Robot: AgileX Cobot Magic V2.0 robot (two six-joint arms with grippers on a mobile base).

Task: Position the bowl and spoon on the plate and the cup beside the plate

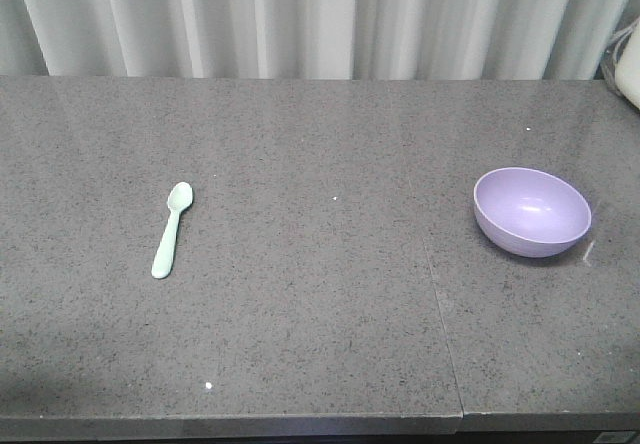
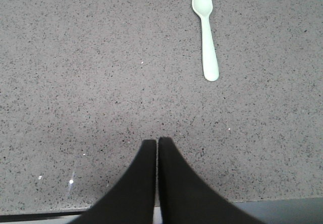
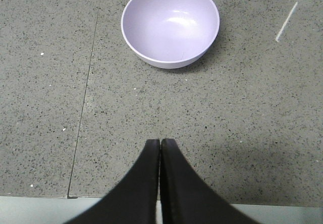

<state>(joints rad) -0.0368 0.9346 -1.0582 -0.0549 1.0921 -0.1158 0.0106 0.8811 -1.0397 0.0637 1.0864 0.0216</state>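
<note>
A lavender bowl [image 1: 532, 211] stands upright and empty on the right part of the grey speckled table; the right wrist view shows the bowl [image 3: 170, 23] ahead of my right gripper [image 3: 160, 142], which is shut with nothing in it near the table's front edge. A mint-green spoon [image 1: 171, 228] lies on the left part of the table, its scoop pointing away. In the left wrist view the spoon [image 2: 206, 32] lies ahead and to the right of my left gripper [image 2: 157, 142], also shut and empty. The plate and the cup are out of view. Neither gripper appears in the front view.
A seam [image 1: 440, 309] in the tabletop runs front to back left of the bowl. Pale curtains [image 1: 300, 19] hang behind the table. A white object [image 1: 628, 64] sits at the far right edge. A thin white streak [image 3: 286, 21] marks the surface right of the bowl.
</note>
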